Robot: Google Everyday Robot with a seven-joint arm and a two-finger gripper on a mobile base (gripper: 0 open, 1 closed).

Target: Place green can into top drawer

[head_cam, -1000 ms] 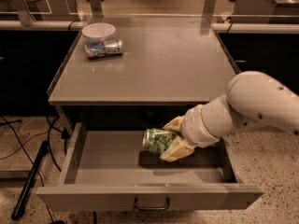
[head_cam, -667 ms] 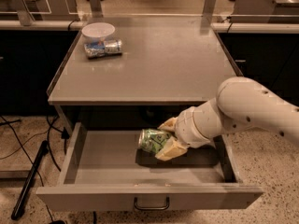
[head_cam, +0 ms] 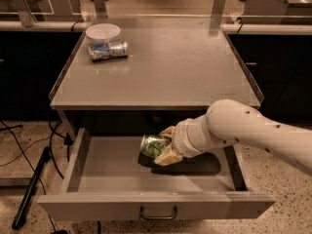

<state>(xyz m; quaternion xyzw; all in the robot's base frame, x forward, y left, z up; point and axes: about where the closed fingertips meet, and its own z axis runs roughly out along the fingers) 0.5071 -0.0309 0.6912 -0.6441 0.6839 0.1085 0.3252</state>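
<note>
My hand [head_cam: 162, 147] is down inside the top drawer [head_cam: 97, 206], which is pulled out from under the front edge of the desk [head_cam: 175, 72]. The tan fingers [head_cam: 168, 156] are clamped on the green can [head_cam: 152, 145], one above it and one below. The can lies on its side in my grip, its silver end turned toward the left edge of the desk, roughly midway across the drawer and nearer its back than its front panel. A dark shadow sits on the drawer floor just under the can, and I cannot tell whether the can touches the floor or hangs just above it. My white arm [head_cam: 243, 130] reaches in from the right, over the drawer's right wall. The small dark handle [head_cam: 158, 213] sits at the centre of the front panel. Up on the desk, near the back left corner, a blue-and-white can [head_cam: 108, 50] lies on its side, with a white bowl [head_cam: 102, 32] just behind it.
</note>
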